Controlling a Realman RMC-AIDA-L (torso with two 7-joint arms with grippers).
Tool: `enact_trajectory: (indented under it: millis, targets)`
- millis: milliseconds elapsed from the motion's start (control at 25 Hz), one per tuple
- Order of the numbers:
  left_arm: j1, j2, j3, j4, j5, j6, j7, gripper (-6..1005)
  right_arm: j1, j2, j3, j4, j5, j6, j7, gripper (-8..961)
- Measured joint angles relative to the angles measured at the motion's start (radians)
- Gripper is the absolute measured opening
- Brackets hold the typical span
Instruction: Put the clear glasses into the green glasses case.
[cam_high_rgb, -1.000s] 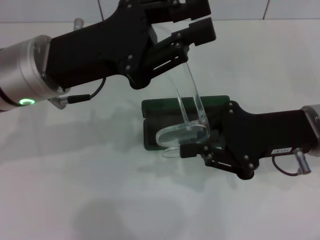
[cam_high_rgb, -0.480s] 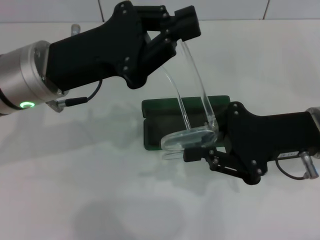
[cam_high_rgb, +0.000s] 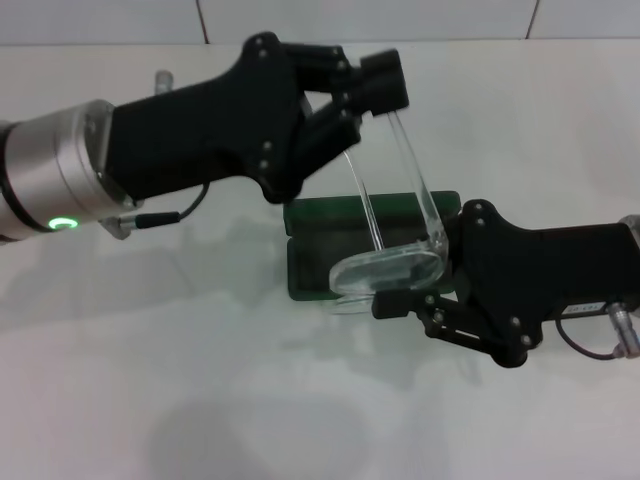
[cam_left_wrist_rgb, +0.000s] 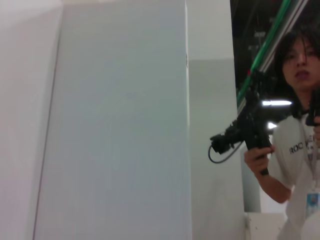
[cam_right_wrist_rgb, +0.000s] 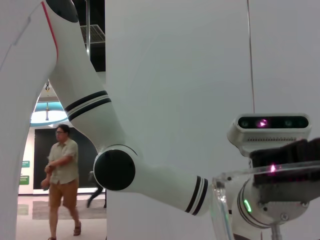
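Two end effectors meet over the case (cam_high_rgb: 330, 225) on the white worktop (cam_high_rgb: 200, 380). The left end effector (cam_high_rgb: 385, 85) is clenched on the tip of one arm of the glasses (cam_high_rgb: 390, 268), which hang tilted above the case. The right end effector (cam_high_rgb: 400, 300) is clenched on the lower edge of the lens. The case is half hidden by lens and arm, its far edge visible. The wrist views show neither case nor lens clearly.
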Motion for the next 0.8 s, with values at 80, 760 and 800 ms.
enact_trajectory:
  millis: [80, 760, 800]
  targets:
    - [-0.001, -0.001, 0.002, 0.000, 0.012, 0.000, -0.001, 81, -0.002, 0.000, 0.000, 0.000, 0.000, 0.000, 0.000, 112]
    - [0.003, -0.002, 0.006, 0.000, 0.081, 0.014, 0.000, 79, -0.020, 0.000, -0.001, 0.005, 0.015, -0.013, 0.000, 112]
    - [0.005, -0.002, 0.003, 0.000, 0.077, 0.014, 0.001, 79, -0.021, 0.000, -0.001, 0.005, 0.015, -0.013, 0.000, 112]
